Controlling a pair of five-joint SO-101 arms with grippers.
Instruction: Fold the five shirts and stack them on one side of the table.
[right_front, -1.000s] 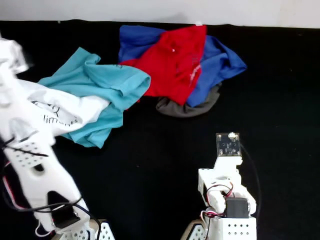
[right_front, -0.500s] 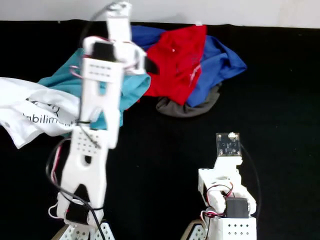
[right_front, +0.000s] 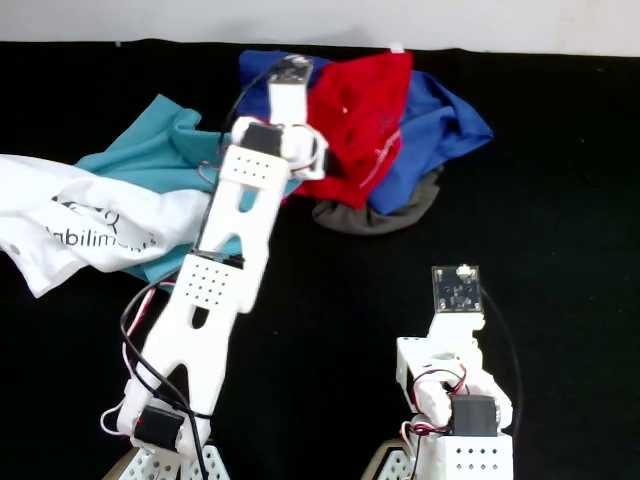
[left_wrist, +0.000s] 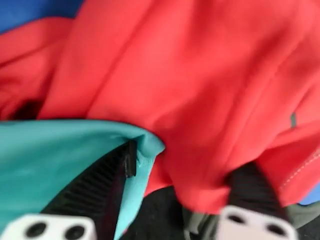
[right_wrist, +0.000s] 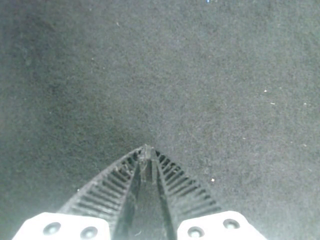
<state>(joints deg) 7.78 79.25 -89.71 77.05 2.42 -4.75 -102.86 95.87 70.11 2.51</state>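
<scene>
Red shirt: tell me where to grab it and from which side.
Pinch the red shirt's loose near edge, from above on the teal shirt's side. It lies atop the blue shirt, so that edge should lift free; the open left hand sits there.

dark lettering across white shirt (right_front: 88, 226), partly creased, not wholly readable

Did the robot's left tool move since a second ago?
Yes. The left tool swung from over the white shirt, past the teal shirt, to the red shirt, which stayed put.
</scene>
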